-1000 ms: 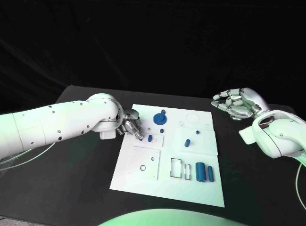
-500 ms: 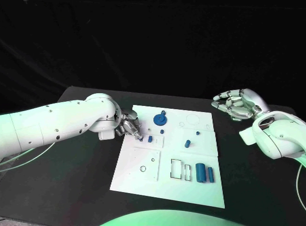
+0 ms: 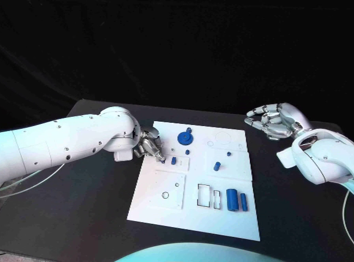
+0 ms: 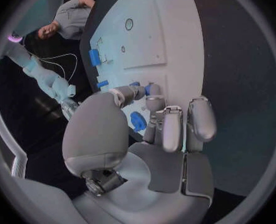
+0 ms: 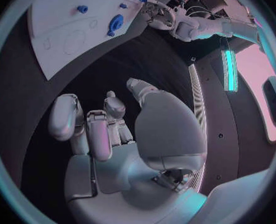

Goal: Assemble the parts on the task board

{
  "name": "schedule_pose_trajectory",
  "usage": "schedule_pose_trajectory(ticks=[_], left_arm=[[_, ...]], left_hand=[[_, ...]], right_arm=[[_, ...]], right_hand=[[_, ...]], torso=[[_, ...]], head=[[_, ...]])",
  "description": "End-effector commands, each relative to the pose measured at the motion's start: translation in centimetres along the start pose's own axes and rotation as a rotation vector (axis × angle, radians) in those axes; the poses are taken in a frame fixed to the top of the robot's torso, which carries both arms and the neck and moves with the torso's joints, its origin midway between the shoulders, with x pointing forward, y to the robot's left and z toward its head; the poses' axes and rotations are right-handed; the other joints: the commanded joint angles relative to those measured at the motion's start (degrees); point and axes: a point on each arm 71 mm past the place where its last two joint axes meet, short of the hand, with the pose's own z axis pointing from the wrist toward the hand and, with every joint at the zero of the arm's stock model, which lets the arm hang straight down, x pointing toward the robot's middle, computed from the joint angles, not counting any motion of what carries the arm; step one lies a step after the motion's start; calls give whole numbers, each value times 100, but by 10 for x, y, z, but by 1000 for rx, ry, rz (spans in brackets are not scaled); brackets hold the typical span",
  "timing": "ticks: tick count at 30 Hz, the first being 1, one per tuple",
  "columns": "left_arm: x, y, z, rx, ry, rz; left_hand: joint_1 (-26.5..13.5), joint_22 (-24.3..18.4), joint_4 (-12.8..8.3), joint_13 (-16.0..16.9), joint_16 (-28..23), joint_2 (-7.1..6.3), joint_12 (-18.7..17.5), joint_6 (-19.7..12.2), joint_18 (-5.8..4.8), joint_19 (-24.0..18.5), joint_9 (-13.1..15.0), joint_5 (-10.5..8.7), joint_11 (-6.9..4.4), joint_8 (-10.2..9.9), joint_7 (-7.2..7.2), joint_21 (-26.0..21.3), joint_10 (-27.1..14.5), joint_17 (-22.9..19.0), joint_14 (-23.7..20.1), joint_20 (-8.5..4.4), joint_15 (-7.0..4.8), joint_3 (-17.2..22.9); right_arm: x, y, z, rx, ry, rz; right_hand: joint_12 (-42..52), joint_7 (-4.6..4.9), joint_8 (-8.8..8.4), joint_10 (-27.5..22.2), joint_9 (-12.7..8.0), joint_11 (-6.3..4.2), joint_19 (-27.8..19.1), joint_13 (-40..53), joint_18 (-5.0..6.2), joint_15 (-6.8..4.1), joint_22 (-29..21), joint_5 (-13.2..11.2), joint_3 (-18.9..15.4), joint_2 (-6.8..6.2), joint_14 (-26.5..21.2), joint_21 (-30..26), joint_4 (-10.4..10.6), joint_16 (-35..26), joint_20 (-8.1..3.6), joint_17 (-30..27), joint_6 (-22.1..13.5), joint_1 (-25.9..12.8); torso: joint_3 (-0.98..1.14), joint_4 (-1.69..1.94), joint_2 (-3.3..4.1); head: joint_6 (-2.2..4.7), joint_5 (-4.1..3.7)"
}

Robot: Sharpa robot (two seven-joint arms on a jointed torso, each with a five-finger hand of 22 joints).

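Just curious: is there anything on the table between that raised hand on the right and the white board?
No. In the head view, bare black table separates the right hand from the board.

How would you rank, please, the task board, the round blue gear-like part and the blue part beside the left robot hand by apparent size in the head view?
1. task board
2. round blue gear-like part
3. blue part beside the left robot hand

Left hand [image 3: 149, 146], at the task board's [image 3: 165, 210] left edge in the centre-left of the frame, sits just as high and as near a small blue part [image 3: 173, 160] as one second ago; no part changes place.
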Motion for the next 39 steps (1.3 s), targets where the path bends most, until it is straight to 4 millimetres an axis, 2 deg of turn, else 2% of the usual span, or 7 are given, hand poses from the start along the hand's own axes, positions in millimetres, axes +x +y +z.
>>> schedule_pose_trajectory(ticks=[1,18,22,27,30,34,39], left_arm=[[5,-2,2,-8,35,26],[4,-3,5,-26,11,65],[4,-3,5,-27,-2,60],[3,-2,4,-27,-6,54],[4,-2,4,-21,6,40],[5,-1,4,-17,14,30],[4,0,3,-17,5,18]], left_hand=[[10,-5,-1043,-15,11,12,-26,27,-68,-28,-13,19,-44,-19,-11,-7,-5,232,286,-13,-48,1021],[-86,-54,-936,-124,9,56,-123,-24,-60,-74,24,-38,-26,-100,5,-45,-23,231,288,4,-30,867],[-222,-94,-748,-143,9,61,-157,-83,-53,-100,112,-73,-40,-132,-27,-95,-6,233,289,13,-31,512],[-537,-147,-225,-147,8,10,-171,-70,-50,-109,159,-97,-61,-254,-66,-156,-28,233,287,2,-45,8],[-639,-210,180,-190,4,-69,-205,-78,-42,-126,165,-87,-29,-408,-33,-215,-126,230,283,10,-31,-678],[-475,-244,598,-187,2,-48,-195,-57,-35,-129,200,-73,-9,-518,-11,-256,-190,228,279,31,-11,-1551],[-403,-223,672,-172,5,35,-176,-15,-38,-107,226,-71,-13,-536,-17,-252,-184,233,280,28,-14,-1852]], right_arm=[[1,0,0,-5,11,-1],[1,0,0,-5,11,-1],[1,0,0,-5,10,-1],[1,0,-1,-5,10,-1],[1,0,-1,-5,9,-1],[1,-1,-1,-4,8,-1],[1,-1,-1,-4,8,0]], right_hand=[[32,9,15,11,-6,-3,-33,-6,98,-53,-9,21,-2,-16,252,-29,29,-28,-13,173,-39,27],[26,9,34,0,-11,-3,-37,-27,100,-53,-14,22,-1,-19,251,-46,45,-33,-15,167,-51,32],[26,9,34,0,-11,-3,-37,-27,100,-53,-14,22,-1,-19,251,-46,45,-33,-15,167,-51,32],[15,9,36,-11,-12,-3,-47,-41,104,-53,-27,21,-2,-20,251,-64,49,-34,-15,167,-54,30],[9,10,36,-18,-13,-2,-50,-49,105,-53,-31,20,-3,-21,248,-69,51,-38,-15,157,-57,29],[9,10,36,-18,-13,-2,-50,-49,105,-53,-31,20,-3,-21,248,-69,51,-38,-15,157,-57,29],[9,10,36,-18,-13,-2,-50,-49,105,-53,-31,20,-3,-21,248,-69,51,-38,-15,157,-57,29]], torso=[[1,0,0],[1,0,-2],[0,0,-2],[-1,-2,-2],[-2,-5,-2],[-4,-2,0],[2,-1,-2]], head=[[-15,0],[-16,0],[-8,-1],[-4,2],[-4,-5],[-4,-6],[-3,-6]])
